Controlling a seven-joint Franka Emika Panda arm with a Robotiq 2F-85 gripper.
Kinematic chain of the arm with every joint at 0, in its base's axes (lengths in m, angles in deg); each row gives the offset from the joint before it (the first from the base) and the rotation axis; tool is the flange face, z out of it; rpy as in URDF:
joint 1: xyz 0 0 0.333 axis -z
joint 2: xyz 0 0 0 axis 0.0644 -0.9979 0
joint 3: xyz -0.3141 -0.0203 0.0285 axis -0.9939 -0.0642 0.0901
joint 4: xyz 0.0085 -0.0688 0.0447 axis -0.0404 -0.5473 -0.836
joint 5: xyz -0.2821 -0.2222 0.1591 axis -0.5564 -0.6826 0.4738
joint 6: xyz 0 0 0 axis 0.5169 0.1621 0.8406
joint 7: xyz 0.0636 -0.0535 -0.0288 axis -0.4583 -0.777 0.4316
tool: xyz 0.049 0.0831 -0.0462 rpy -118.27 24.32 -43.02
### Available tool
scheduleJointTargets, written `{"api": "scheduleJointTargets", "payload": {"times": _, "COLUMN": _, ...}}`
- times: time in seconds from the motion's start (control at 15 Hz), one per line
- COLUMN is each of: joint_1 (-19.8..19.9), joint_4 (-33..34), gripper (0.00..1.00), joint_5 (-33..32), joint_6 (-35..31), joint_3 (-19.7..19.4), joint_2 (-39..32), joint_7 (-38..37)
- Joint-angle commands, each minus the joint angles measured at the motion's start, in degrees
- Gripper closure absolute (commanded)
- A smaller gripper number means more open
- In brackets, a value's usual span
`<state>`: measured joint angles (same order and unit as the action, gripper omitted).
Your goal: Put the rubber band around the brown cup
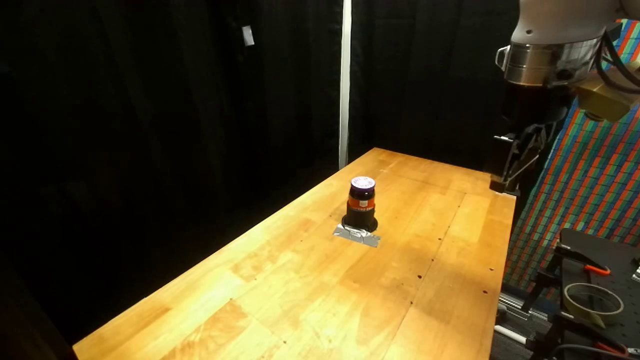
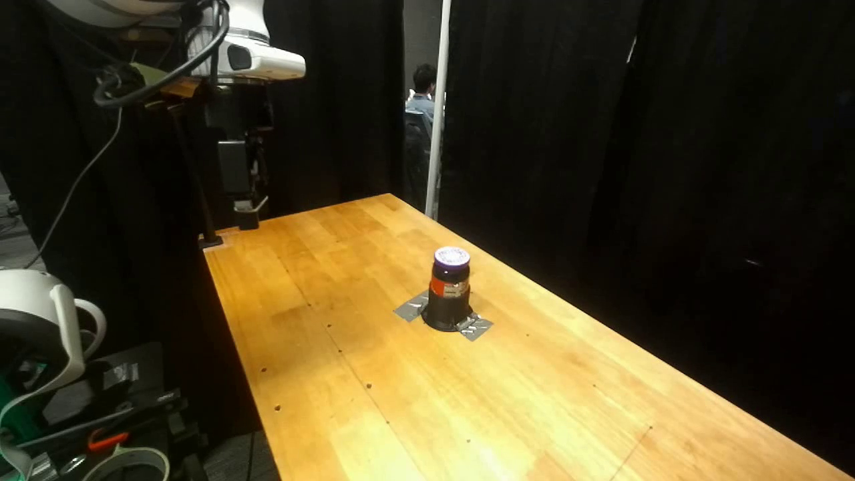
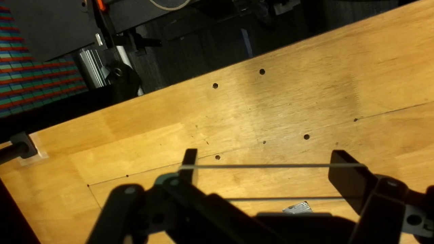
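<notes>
The brown cup [image 1: 361, 204] shows as a small upright dark jar with an orange label and a purple-rimmed white lid. In both exterior views [image 2: 449, 287] it stands mid-table, its lower part in a black flanged base [image 2: 446, 312]. Grey tape [image 1: 360, 236] holds the base to the table. The rubber band [image 3: 264, 166] is stretched around both fingers of my gripper [image 3: 264, 157], with two thin strands crossing the gap. My gripper is open, with nothing else between its fingers. In both exterior views it hangs over the table's far end [image 2: 247, 217], apart from the cup. The cup is out of the wrist view.
The wooden table [image 1: 300, 290] has several small holes. A black post with a foot [image 2: 212, 240] stands at the table's edge close to my gripper. A dark cart with a tape roll [image 1: 593, 300] stands beside the table. Black curtains [image 1: 175, 125] hang behind it.
</notes>
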<state>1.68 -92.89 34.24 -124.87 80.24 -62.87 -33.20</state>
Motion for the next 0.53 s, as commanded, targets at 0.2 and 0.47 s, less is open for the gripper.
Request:
{"api": "scheduleJointTargets", "payload": {"times": 0.2, "joint_1": 0.82, "joint_4": 6.38, "gripper": 0.0, "joint_5": -15.43, "joint_6": -13.11, "joint_3": -3.84, "joint_2": -13.18, "joint_7": 2.75}}
{"api": "scheduleJointTargets", "payload": {"times": 0.47, "joint_1": 0.76, "joint_4": 16.31, "gripper": 0.0, "joint_5": -19.46, "joint_6": -19.38, "joint_3": -10.32, "joint_2": -25.08, "joint_7": 8.91}}
